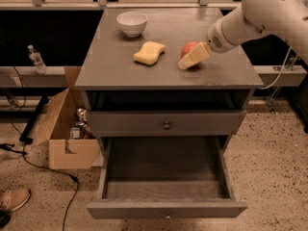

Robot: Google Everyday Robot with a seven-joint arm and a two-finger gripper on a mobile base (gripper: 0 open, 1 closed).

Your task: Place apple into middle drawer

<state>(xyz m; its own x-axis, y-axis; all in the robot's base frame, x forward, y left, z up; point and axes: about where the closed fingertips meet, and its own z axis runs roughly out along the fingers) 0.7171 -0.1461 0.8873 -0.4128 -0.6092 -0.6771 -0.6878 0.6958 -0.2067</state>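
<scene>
The red apple (188, 47) sits on the grey cabinet top (115, 66), right of centre. My gripper (191, 57) is at the apple, its tan end lying along the apple's front side and touching or nearly touching it. The apple rests on the top. The middle drawer (166, 209) is pulled out wide open below, its long box empty, with a small knob at the centre of its front panel.
A yellow sponge (149, 52) lies just left of the apple and a white bowl (132, 22) stands at the back left. A shut drawer front with a shiny knob (167, 125) is above the open drawer. A cardboard box (65, 129) and cables lie on the floor to the left.
</scene>
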